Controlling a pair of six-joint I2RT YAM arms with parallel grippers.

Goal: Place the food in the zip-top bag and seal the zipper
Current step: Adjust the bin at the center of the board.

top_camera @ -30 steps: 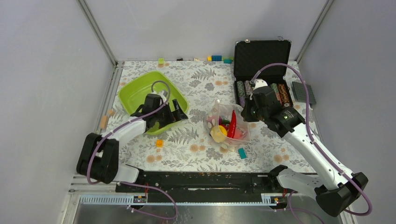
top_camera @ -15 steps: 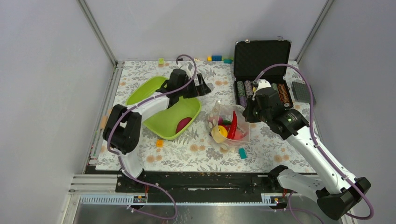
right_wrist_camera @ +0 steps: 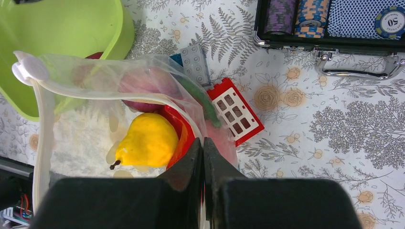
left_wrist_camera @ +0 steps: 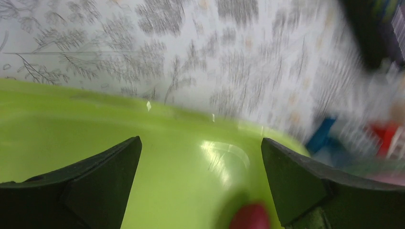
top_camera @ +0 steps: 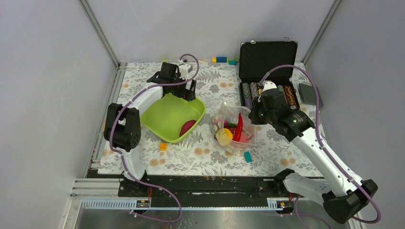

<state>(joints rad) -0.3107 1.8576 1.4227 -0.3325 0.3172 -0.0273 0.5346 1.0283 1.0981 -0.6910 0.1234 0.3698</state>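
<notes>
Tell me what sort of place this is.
Likely a robot lab test cell: grey panels in aluminium framing enclose the table, the left arm and right arm are bolted at its near edge, and the food in the zip-top bag is toy plastic.

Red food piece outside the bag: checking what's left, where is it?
Top view, left of centre: the red food piece lies in the green tub, nearest the zip-top bag.

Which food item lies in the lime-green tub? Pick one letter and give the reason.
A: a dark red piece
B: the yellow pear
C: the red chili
A: only a dark red piece lies in the lime-green tub; the yellow pear and the red chili are inside the zip-top bag.
</notes>
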